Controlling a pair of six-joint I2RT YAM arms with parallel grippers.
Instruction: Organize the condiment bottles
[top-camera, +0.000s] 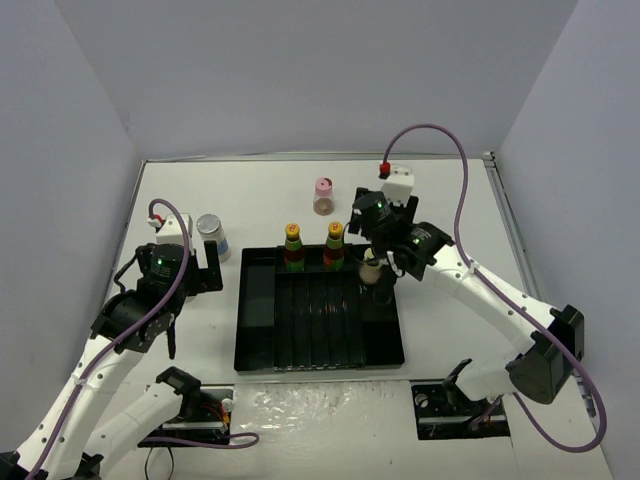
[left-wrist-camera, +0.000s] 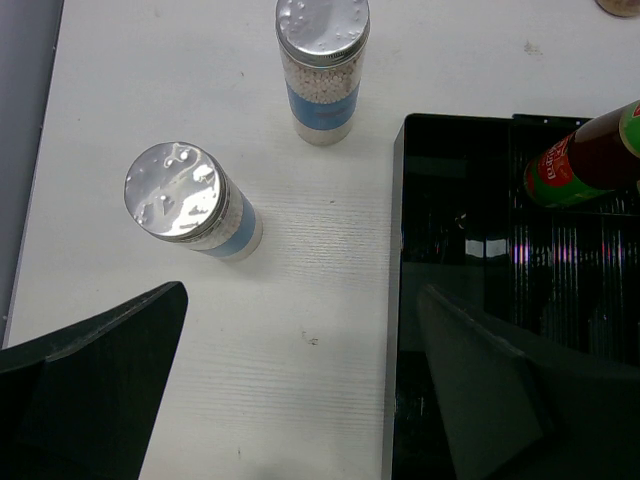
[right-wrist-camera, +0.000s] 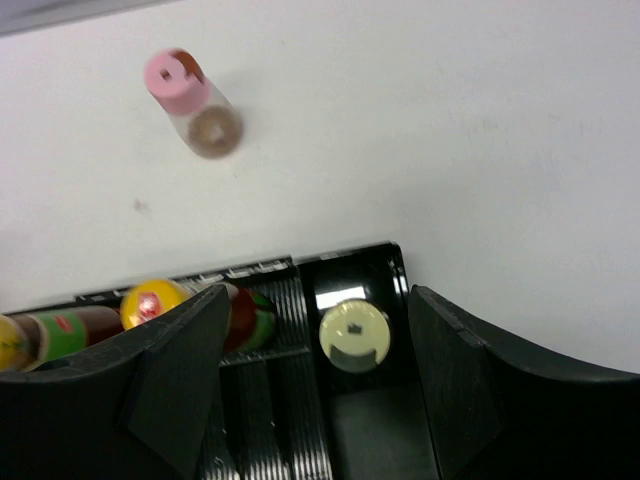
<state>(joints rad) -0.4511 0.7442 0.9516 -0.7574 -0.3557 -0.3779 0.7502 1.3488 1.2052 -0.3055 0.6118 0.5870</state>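
Two orange-capped bottles (top-camera: 293, 247) (top-camera: 335, 245) stand in the far row of the black tray (top-camera: 255, 335). The yellow-green-capped bottle (right-wrist-camera: 353, 336) stands upright in the tray's far right compartment. My right gripper (right-wrist-camera: 318, 310) (top-camera: 378, 275) is open above it, and both fingers are apart from the cap. The pink-capped bottle (top-camera: 323, 195) (right-wrist-camera: 192, 102) stands on the table beyond the tray. Two silver-lidded shakers (left-wrist-camera: 190, 200) (left-wrist-camera: 322, 70) stand on the table left of the tray. My left gripper (left-wrist-camera: 300, 295) (top-camera: 205, 278) is open and empty just short of them.
The tray's left wall (left-wrist-camera: 398, 250) runs close beside my left gripper's right finger. Its long left compartment (top-camera: 256, 300) and its ribbed middle lanes (top-camera: 320, 325) hold nothing. White walls close in the table on three sides.
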